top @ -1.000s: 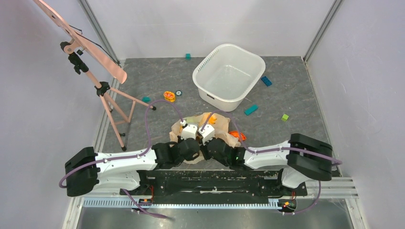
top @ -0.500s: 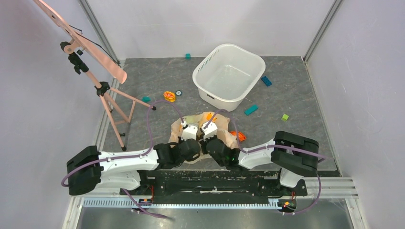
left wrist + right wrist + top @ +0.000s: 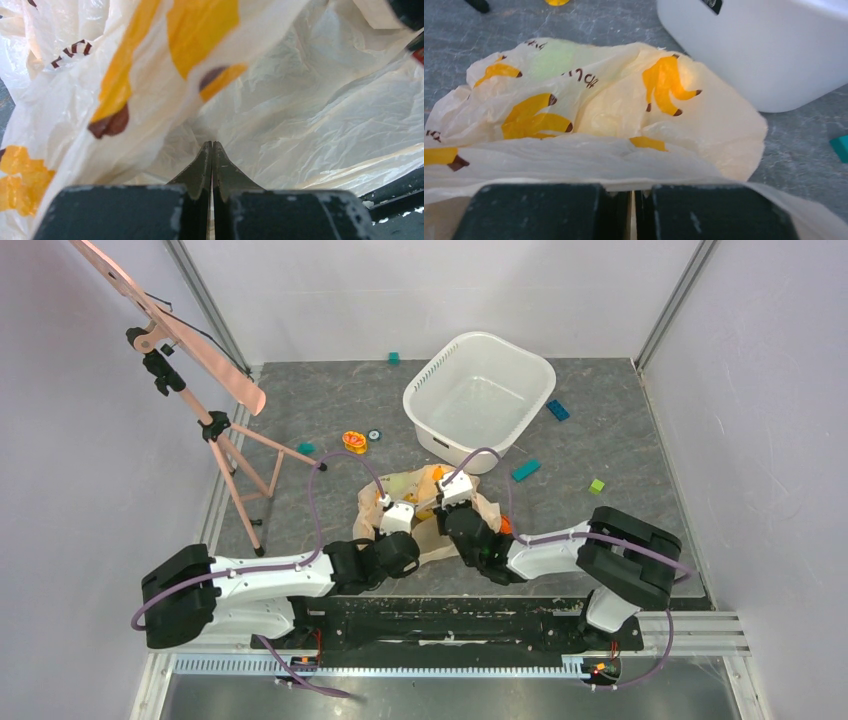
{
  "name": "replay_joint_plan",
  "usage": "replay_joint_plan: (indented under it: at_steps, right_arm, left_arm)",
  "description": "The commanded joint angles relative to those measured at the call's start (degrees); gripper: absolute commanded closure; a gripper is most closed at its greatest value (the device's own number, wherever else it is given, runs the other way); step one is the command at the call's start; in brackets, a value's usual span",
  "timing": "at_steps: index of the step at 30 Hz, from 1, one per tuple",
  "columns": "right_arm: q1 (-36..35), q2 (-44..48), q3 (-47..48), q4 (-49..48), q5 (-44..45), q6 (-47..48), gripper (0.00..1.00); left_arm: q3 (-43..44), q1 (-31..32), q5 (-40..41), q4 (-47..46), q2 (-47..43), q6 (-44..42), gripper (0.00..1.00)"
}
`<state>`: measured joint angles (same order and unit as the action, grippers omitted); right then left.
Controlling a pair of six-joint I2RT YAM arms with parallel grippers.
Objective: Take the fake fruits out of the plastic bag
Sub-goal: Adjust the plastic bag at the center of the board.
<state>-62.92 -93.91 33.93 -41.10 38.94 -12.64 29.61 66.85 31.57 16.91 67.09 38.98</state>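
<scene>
Your left gripper point(image 3: 212, 146) was clamped shut on a fold of the plastic bag point(image 3: 310, 105), and your right gripper point(image 3: 631, 200) pinched its near edge. The bag lay crumpled on the desk point(image 3: 610, 430) near the white tub point(image 3: 480, 390), with a green fruit point(image 3: 555, 57) showing faintly through the film.

In the right wrist view, a green fruit point(image 3: 553, 57) shows only as a pale blur through the plastic bag point(image 3: 614, 115), upper left; its shape cannot be told. The white tub point(image 3: 764, 50) is cut off by the top and right edges, and a teal block point(image 3: 840, 148) by the right edge.
</scene>
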Motion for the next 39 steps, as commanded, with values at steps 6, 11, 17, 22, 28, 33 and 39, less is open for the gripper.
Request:
replay_joint_plan:
  at_steps: [6, 11, 17, 22, 28, 33, 39]
  right_arm:
    - [3.57, 6.48, 1.45, 0.18, 2.66, 6.78, 1.00]
    - [3.59, 9.56, -1.19, 0.70, -4.70, 6.69, 0.98]
    - [3.35, 10.22, -3.53, 1.41, -22.45, 4.88, 0.95]
    - [1.17, 7.29, -2.42, 1.94, -26.85, 4.62, 0.95]
    - [0.61, 3.40, -1.01, -0.18, -24.93, 1.32, 0.96]
    - [0.59, 0.14, 0.16, -3.04, -21.28, -1.34, 0.95]
    - [0.51, -1.82, 0.26, -7.93, -20.73, -3.25, 0.96]
  left_arm:
    - [-1.46, -1.38, 1.65, -1.64, -0.37, 1.64, 0.98]
    - [0.46, -2.05, 1.73, 0.32, -2.70, 0.53, 0.98]
    - [5.11, -2.74, 1.83, 1.91, -6.07, -2.48, 0.98]
    - [6.70, -3.76, 1.34, 0.00, -5.09, -4.44, 0.98]
    - [6.15, -5.59, 0.20, -2.54, -1.71, -4.71, 0.98]
    - [4.19, -5.89, -0.93, -4.60, -0.25, -4.42, 0.98]
    - [2.20, -5.92, -1.99, -5.59, -0.29, -4.11, 0.98]
